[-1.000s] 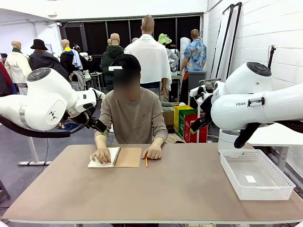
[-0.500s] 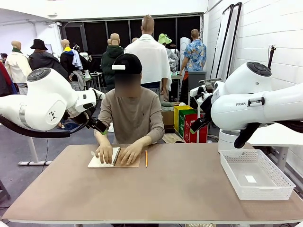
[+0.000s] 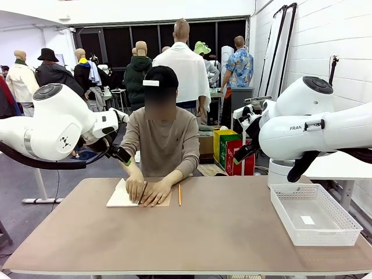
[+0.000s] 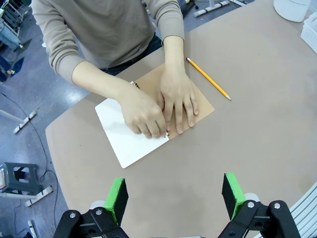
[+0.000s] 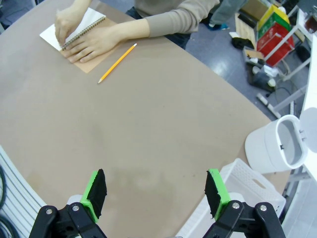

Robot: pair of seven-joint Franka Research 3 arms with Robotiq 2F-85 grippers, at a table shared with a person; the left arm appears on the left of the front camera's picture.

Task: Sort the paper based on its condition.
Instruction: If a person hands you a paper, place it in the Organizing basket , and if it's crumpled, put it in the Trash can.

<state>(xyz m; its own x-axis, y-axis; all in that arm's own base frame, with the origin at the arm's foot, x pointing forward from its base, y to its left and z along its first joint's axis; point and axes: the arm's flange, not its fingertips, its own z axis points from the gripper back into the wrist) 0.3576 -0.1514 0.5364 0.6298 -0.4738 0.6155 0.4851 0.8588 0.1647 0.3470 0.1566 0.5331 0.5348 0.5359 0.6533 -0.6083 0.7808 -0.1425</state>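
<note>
Paper (image 4: 124,141) under the person's hands (image 4: 178,99).
My left gripper (image 4: 173,196) and right gripper (image 5: 156,192) hover above the table (image 4: 257,144), jaws spread wide, empty.

- Paper (image 4: 126,144) plain white
- Notebook cover (image 4: 205,104) brown cardboard
- Pencil (image 4: 208,78) yellow-orange, tip looks dark from here
- Table (image 3: 203,232) flat tan
- Basket (image 3: 319,237) white, lattice walls
- Left gripper (image 4: 173,178) and right gripper (image 5: 154,173) black, bright green pads
- Sleeve (image 4: 59,49) greyish beige

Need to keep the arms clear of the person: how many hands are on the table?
2. One hand presses the notebook on its white page by the spiral; the other hand lies flat on its brown cover.
</note>
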